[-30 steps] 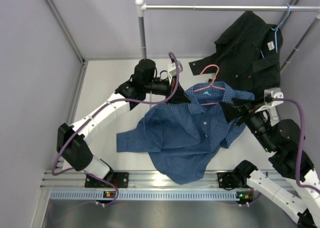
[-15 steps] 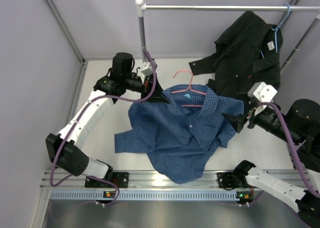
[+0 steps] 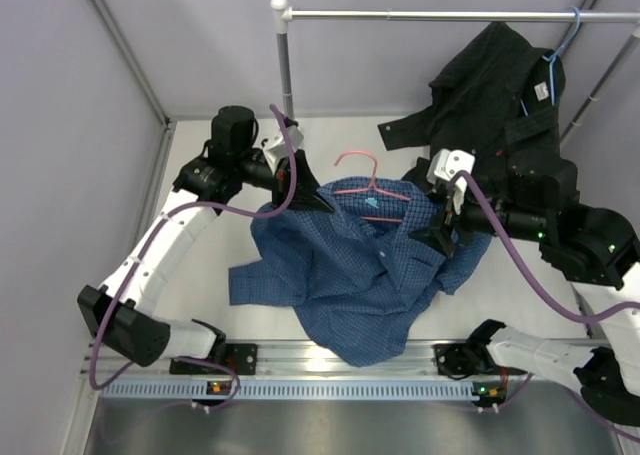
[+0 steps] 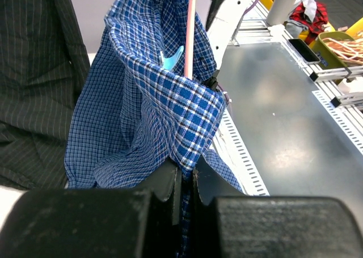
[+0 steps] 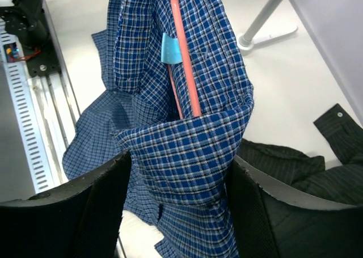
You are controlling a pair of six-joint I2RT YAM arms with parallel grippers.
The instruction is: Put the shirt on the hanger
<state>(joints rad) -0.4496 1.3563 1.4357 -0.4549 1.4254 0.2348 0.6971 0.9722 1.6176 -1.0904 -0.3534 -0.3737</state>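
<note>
The blue checked shirt (image 3: 360, 275) lies spread on the table, its collar end lifted. The pink-red hanger (image 3: 362, 167) sits inside the collar with its hook sticking out at the back. My left gripper (image 3: 305, 197) is shut on the shirt's left shoulder fold (image 4: 187, 122); the hanger's wire (image 4: 189, 37) runs just behind it. My right gripper (image 3: 438, 237) is at the shirt's right shoulder. Its jaws stand wide apart, with a flat band of the shirt (image 5: 187, 150) spanning between the fingers (image 5: 108, 201). The hanger's wire (image 5: 184, 59) goes down into that fold.
A larger black shirt (image 3: 500, 105) hangs on a light blue hanger (image 3: 565, 40) from the metal rail (image 3: 430, 16) at the back right. The rail's post (image 3: 285, 65) stands behind the left gripper. Grey walls close in the left and the back.
The left gripper has pulled the shirt's shoulder to the left, and the hanger has shifted left with it. The right arm drew back, then moved its gripper left onto the right shoulder.
</note>
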